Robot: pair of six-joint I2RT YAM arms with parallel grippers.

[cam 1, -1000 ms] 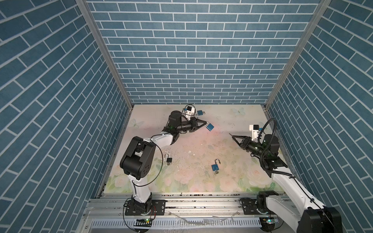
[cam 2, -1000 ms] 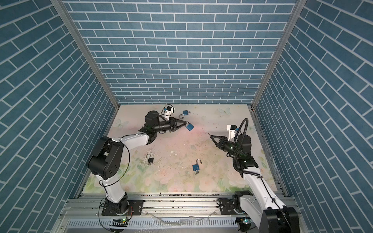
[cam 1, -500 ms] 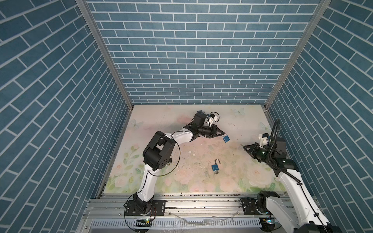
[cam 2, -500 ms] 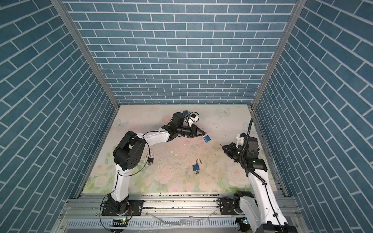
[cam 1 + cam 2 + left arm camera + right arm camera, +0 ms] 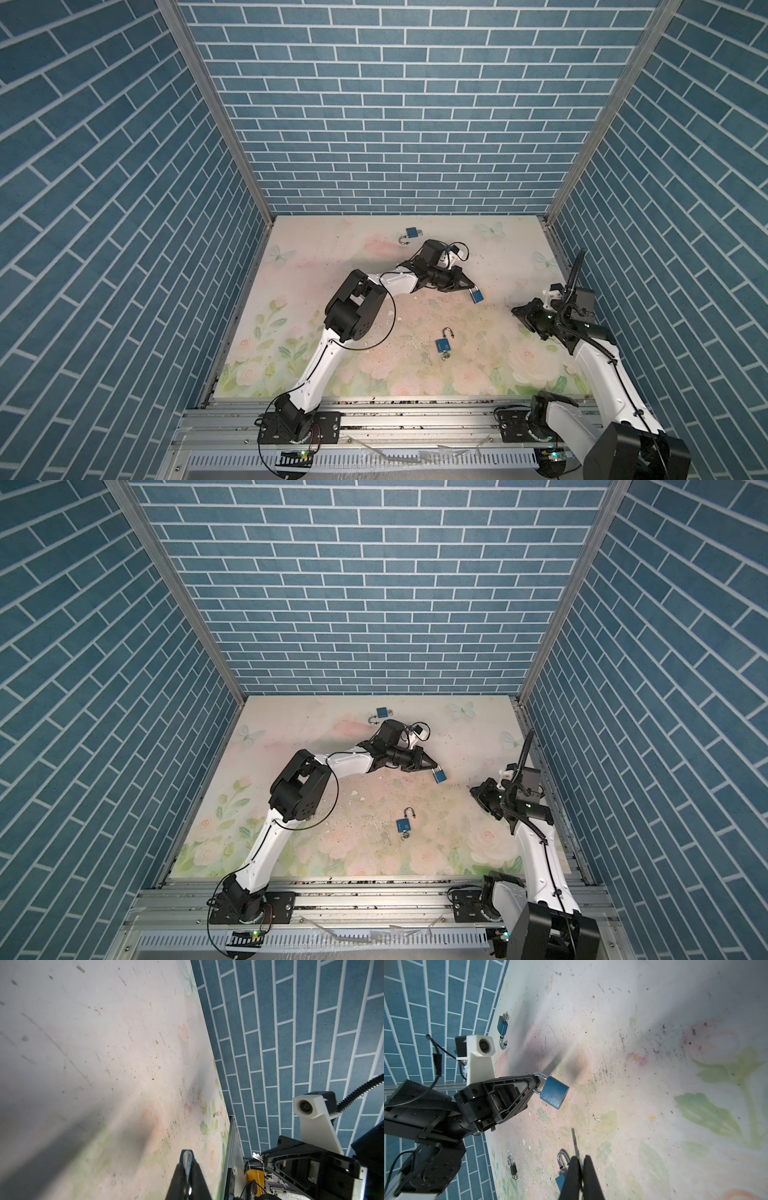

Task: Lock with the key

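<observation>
Padlocks (image 5: 554, 1095): 3 blue, 1 black.

Left gripper (image 5: 432, 767) clamps blue padlock (image 5: 441, 776) by shackle above floral mat (image 5: 457, 737); right gripper (image 5: 473, 791) near, not touching it.

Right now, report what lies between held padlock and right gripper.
Only bare mat, in both top views, between the padlock and the right gripper with its key.

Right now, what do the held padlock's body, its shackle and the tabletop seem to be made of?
The held padlock has a body likely of metal under a blue coating, matte and pebbled. Its shackle looks like bare polished steel, by its silvery glints. The tabletop is probably a printed floral sheet, matte, scuffed and dirt-speckled.
</observation>
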